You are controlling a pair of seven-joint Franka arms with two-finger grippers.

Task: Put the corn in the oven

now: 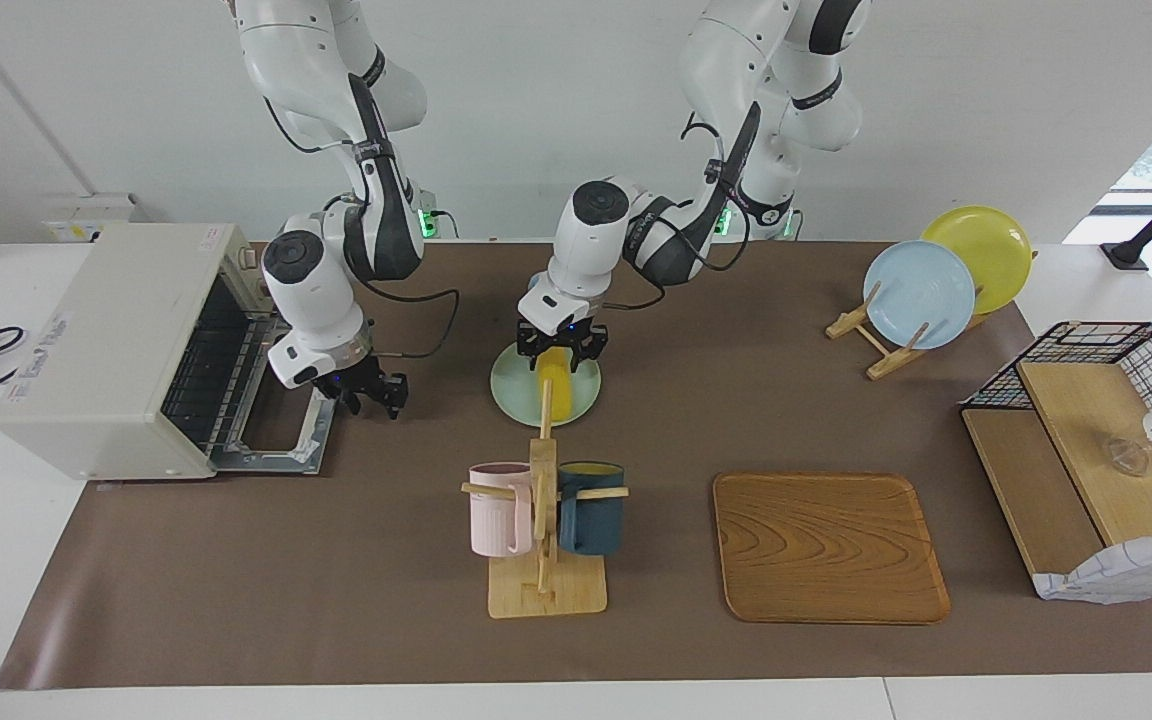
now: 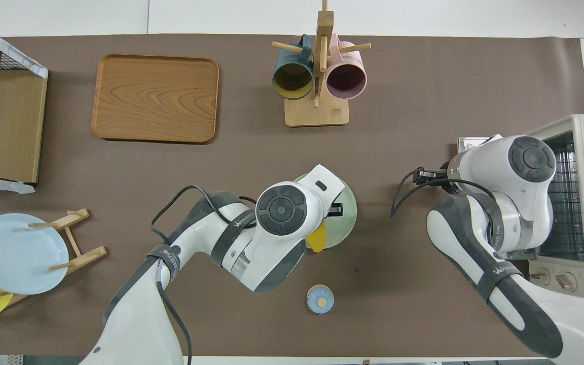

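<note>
Corn (image 1: 558, 388) lay on a pale green plate (image 1: 514, 392) mid-table as the left gripper (image 1: 561, 347) straddled it, fingers spread beside the cob without clearly pinching it. The facing view showed more of the cob; from overhead the wrist hid most of it, leaving a yellow tip. At the right arm's end, the boxy off-white oven (image 1: 106, 345) stood open, wire rack showing, the right gripper (image 1: 373, 392) hovering, fingers parted, beside its lowered door. Brown matting (image 1: 336, 560) covered the white table.

The left tool (image 1: 562, 346) is down on the corn (image 1: 558, 390), which lies on the pale green plate (image 1: 516, 392). The right tool (image 1: 373, 393) hangs beside the open oven (image 1: 101, 345) door (image 1: 281, 430).
</note>
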